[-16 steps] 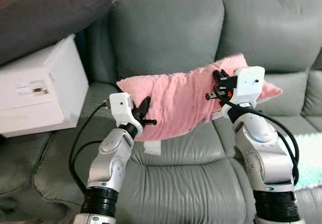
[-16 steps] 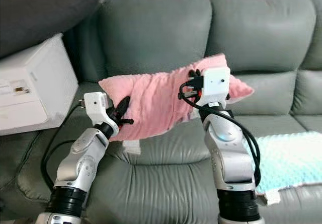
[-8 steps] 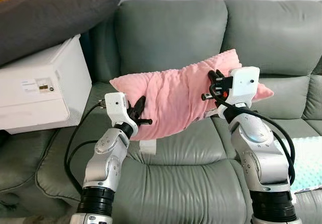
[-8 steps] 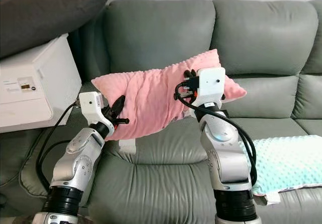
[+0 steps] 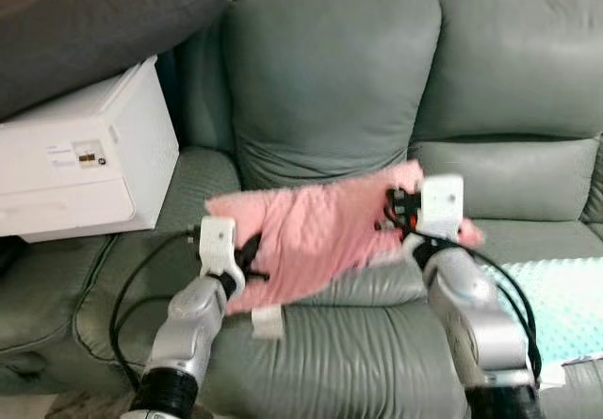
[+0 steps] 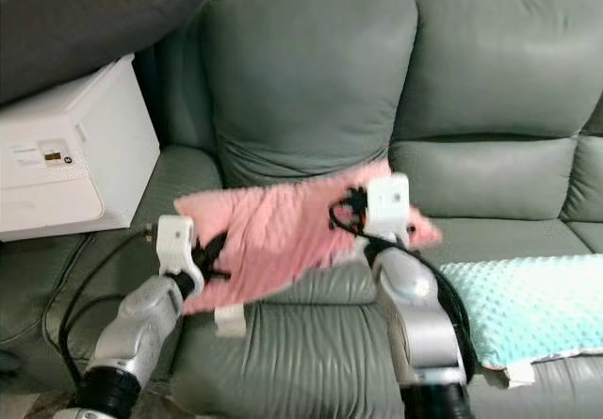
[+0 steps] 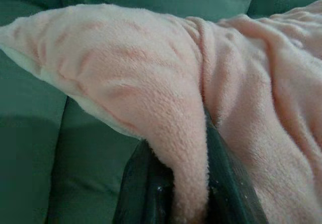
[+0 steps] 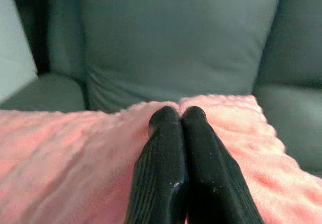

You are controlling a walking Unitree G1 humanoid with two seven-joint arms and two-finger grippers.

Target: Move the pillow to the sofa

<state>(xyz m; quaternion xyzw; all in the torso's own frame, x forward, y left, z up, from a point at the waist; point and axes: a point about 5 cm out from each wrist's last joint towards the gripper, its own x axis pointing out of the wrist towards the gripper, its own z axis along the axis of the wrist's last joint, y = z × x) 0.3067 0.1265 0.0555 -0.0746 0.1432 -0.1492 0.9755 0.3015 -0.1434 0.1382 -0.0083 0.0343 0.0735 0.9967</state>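
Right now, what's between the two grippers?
The pink pillow spans the whole stretch, seen from both eye views: the left gripper pinches its left end, the right gripper its right, just above the grey sofa seat.

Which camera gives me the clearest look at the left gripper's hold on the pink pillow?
The left wrist view: a fold of the pink pillow sits pinched between the left gripper's two black fingers. In the eye views that grip is small and blurred at the pillow's end. The right wrist view shows the right gripper on the pillow.
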